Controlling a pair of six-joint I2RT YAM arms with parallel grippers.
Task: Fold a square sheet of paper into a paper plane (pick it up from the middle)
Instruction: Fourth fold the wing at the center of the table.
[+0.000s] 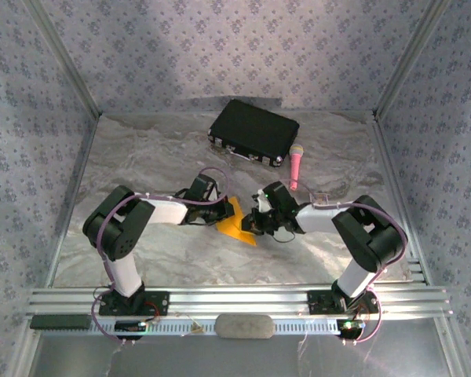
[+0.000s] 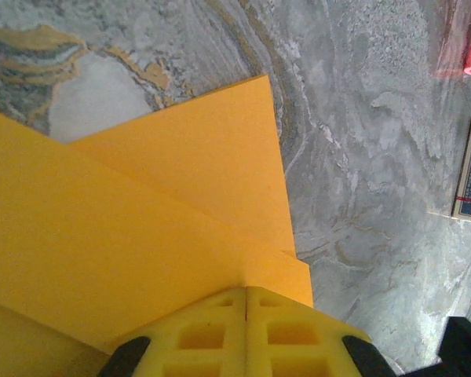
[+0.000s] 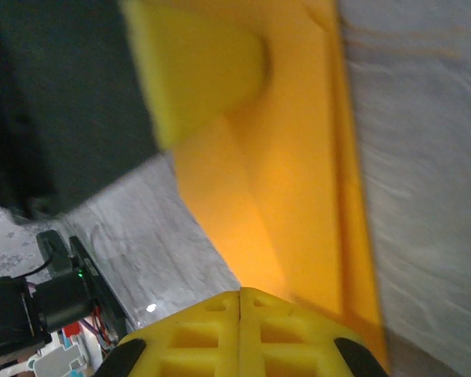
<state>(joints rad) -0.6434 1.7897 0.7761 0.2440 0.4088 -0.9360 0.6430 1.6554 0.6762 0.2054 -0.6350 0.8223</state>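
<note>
Both arms meet over the middle of the table (image 1: 337, 251). The square sheet of paper (image 1: 237, 226), already creased into an orange-yellow pointed wedge, lies flat directly between and under the two grippers.

The left gripper (image 2: 246, 314) has its yellow jaws pressed fully together. The folded layers spread out just ahead of and beneath its tips, with one flap edge running diagonally away from them. The right gripper (image 3: 241, 314) is likewise closed tight, and the paper's long creased edge runs forward from its tips. The left gripper's pad (image 3: 196, 71) sits on the same sheet just beyond.

No paper shows in either seam. The closed tips appear to bear down on the sheet rather than pinch it, probably one pinning the wedge while the other flattens a fold.

Well beyond both grippers stands a black case (image 1: 253, 131), lid shut, so its contents cannot be told. A pink microphone (image 1: 296, 163) lies just beside it, nearer the right gripper and apart from the paper.
</note>
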